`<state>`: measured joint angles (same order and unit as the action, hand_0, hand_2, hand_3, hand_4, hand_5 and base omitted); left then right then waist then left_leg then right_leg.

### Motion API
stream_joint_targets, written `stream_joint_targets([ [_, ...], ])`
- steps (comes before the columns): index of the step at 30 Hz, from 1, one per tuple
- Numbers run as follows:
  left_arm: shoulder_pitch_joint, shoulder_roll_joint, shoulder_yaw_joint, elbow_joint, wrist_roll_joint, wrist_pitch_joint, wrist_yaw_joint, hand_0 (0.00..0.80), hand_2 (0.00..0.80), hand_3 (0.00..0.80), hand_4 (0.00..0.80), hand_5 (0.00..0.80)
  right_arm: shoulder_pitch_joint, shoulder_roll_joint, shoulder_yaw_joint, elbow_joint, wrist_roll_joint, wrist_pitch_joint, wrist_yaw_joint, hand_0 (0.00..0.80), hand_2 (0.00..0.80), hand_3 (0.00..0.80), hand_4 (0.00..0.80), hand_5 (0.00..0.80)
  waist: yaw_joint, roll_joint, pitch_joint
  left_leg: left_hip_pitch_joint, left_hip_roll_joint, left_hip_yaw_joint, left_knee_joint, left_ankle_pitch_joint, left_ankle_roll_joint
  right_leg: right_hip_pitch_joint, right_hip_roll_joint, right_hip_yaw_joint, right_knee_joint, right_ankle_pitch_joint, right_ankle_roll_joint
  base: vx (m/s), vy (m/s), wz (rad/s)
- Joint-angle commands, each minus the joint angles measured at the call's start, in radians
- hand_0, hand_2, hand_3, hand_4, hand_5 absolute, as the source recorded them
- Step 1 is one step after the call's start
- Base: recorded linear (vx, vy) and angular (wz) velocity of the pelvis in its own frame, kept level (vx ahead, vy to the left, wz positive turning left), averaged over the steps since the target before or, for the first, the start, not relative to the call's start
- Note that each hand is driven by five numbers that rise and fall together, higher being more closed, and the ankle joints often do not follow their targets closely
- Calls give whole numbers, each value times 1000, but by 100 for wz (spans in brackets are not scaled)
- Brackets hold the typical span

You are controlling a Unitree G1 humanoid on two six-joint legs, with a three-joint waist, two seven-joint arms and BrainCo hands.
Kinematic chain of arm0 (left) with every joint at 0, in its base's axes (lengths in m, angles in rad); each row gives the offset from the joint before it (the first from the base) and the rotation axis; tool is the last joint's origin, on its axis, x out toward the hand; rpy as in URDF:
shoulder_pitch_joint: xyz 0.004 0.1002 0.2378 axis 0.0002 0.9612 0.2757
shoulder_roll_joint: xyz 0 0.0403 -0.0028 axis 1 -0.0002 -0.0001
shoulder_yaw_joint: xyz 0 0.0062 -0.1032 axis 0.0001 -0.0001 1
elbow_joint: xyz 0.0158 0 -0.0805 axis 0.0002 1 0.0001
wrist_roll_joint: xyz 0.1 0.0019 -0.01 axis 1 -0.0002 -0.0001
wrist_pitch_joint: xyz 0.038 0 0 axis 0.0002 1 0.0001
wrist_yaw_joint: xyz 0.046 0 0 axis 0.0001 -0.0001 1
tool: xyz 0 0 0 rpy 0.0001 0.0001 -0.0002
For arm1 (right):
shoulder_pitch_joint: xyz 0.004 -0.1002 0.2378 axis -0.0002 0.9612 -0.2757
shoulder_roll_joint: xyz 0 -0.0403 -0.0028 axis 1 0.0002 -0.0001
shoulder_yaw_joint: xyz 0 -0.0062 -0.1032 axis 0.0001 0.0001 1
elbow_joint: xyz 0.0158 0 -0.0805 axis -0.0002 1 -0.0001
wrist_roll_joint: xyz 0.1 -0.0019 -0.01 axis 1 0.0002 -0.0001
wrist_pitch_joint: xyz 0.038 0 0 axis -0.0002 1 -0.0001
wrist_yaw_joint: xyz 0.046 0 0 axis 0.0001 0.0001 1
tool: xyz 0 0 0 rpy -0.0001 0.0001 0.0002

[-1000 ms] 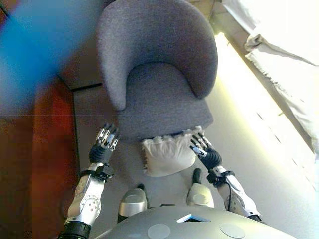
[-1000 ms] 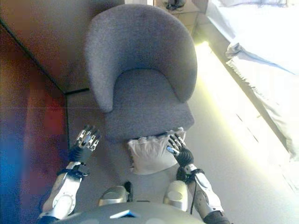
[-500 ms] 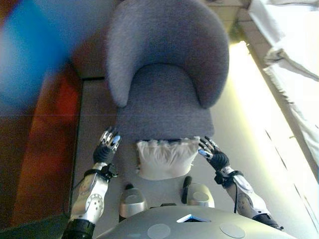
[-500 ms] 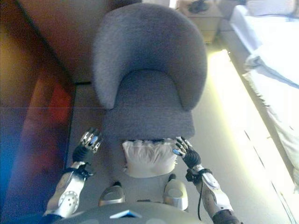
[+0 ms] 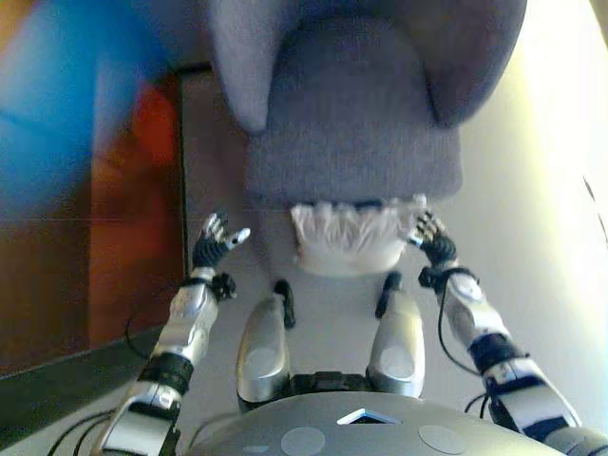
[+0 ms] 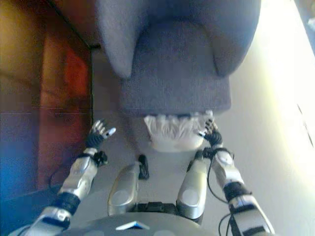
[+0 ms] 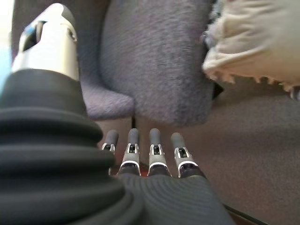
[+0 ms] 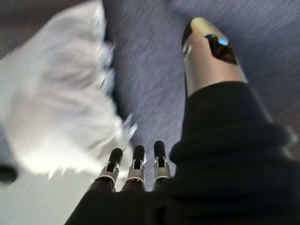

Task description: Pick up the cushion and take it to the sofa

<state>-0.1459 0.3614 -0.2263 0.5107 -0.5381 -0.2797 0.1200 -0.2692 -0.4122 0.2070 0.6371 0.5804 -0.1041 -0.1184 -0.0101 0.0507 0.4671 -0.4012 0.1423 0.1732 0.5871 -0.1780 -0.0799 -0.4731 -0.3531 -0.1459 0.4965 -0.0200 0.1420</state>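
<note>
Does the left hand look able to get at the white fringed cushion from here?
Probably yes. The left hand is open, apart from the white fringed cushion leaning against the grey armchair, with only bare floor between. The right hand is already beside it.

cushion (image 5: 345,237) — off-white, fringed | armchair (image 5: 351,123) — grey-purple, plain | floor (image 5: 532,228) grey | cabinet (image 5: 133,190) reddish-brown
</note>
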Motion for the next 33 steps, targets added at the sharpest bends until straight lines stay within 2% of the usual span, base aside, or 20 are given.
stream_joint_targets([
  [1, -25, 41, -31, -9, -36, -79, 24, 0, 0, 0, 0, 0, -71, -35, -16, -21, 5, -42, -35, 0, 0, 0, 0, 0, 10, -12, 7, -98, 25, -39, -15, 18, -13, -82, -34, 32, 37, 18, 26, -226, 49, -20],
  [6, -139, 42, -57, 25, -69, -85, 8, 0, 0, 0, 0, 0, -198, -76, -21, 27, 28, -58, -118, 0, 0, 0, 0, 0, 3, 2, 53, -259, 22, -66, 74, 5, -4, -235, -16, 71, 138, -4, 14, -197, 26, -3],
  [8, -163, 40, -60, 34, -89, -88, 15, 0, 0, 0, 0, 0, -221, -84, -32, 42, 37, -71, -142, 0, 0, 0, 0, 0, 1, 6, 53, -309, 20, -75, 101, -1, 2, -285, -7, 82, 172, -14, 9, -73, 13, -1],
  [9, -173, 32, -58, 52, -111, -98, 10, 0, 0, 0, 0, 0, -231, -86, -37, 52, 31, -75, -162, 0, 0, 0, 0, 0, 2, 12, 53, -335, 21, -86, 139, -35, -1, -310, 1, 93, 213, -48, 16, -12, 14, -5],
  [13, -217, 20, -52, 76, -134, -116, 3, 0, 0, 0, 0, 0, -272, -121, -54, 83, 24, -76, -174, 0, 0, 0, 0, 0, 2, 22, 53, -455, 24, -101, 210, -47, 12, -425, 13, 107, 287, -69, 13, -86, -13, -15],
  [17, -269, 15, -61, 98, -147, -113, -1, 0, 0, 0, 0, 0, -335, -158, -58, 140, 58, -57, -118, 0, 0, 0, 0, 0, 2, 30, 53, -548, 30, -111, 266, -49, 17, -516, 18, 121, 347, -78, 12, -76, -45, -4],
  [18, -317, 18, -63, 124, -181, -100, -27, 0, 0, 0, 0, 0, -398, -181, -51, 205, 85, -50, -49, 0, 0, 0, 0, 0, 4, 33, 53, -601, 33, -114, 298, -49, 19, -565, 19, 127, 374, -79, 12, -69, -57, 9],
  [23, -419, 42, -79, 182, -223, -62, -60, 0, 0, 0, 0, 0, -554, -220, -10, 333, 115, -28, 55, 0, 0, 0, 0, 0, 11, 37, 53, -719, 30, -125, 391, -62, 23, -673, 27, 141, 455, -88, 4, -62, -58, -1],
  [33, -600, 120, -115, 224, -301, 40, -131, 0, 0, 0, 0, 0, -741, -257, 69, 426, 103, 18, 98, 0, 0, 0, 0, 0, 8, 30, 53, -872, 48, -138, 526, -96, 27, -819, 17, 161, 566, -117, -5, 4, -51, 0],
])
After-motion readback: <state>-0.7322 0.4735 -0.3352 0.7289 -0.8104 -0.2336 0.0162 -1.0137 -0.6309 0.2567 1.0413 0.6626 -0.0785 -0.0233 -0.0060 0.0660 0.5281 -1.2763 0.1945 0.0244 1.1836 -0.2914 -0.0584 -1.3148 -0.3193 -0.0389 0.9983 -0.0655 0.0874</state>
